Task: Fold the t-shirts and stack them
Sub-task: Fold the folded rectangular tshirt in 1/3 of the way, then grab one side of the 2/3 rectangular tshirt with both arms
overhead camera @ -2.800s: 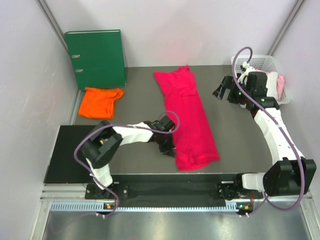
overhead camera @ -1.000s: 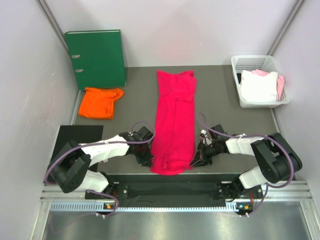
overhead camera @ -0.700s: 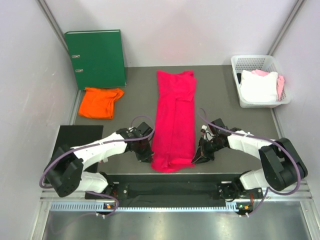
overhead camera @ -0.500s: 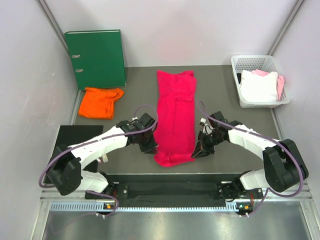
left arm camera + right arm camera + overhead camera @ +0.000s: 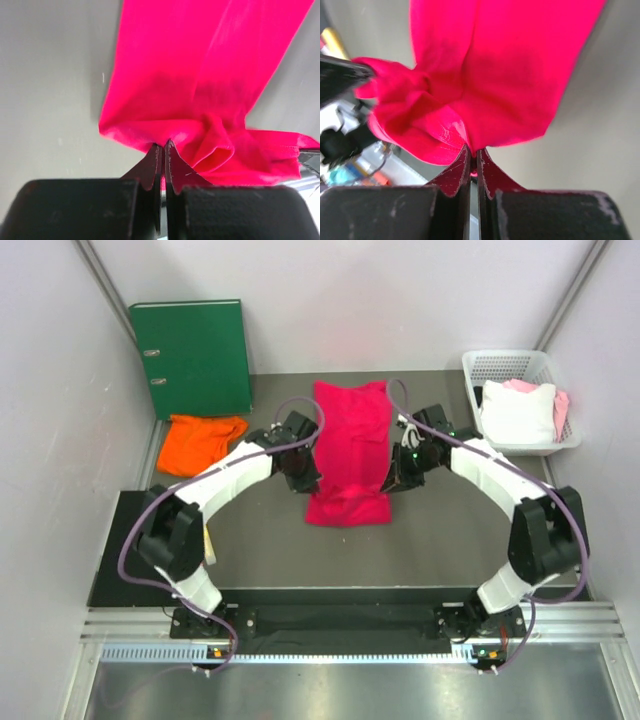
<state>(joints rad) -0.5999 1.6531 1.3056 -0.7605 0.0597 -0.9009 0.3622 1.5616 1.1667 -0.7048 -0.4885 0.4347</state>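
Observation:
The crimson-pink t-shirt (image 5: 349,445) lies as a long strip in the middle of the table, its near end lifted and carried over the rest. My left gripper (image 5: 309,480) is shut on the left corner of that end (image 5: 150,135). My right gripper (image 5: 392,480) is shut on the right corner (image 5: 485,125). Between the two grippers the held edge hangs in a slack fold (image 5: 347,508). The orange t-shirt (image 5: 200,443) lies folded at the left, apart from both grippers.
A green ring binder (image 5: 192,355) leans on the back wall at the left. A white basket (image 5: 471,368) holding white and pink cloth stands at the back right. A black mat (image 5: 125,540) covers the near left of the table.
Both grippers have carried the near end of the crimson-pink t-shirt away from the front edge towards the back, so the shirt has doubled over and looks much shorter.

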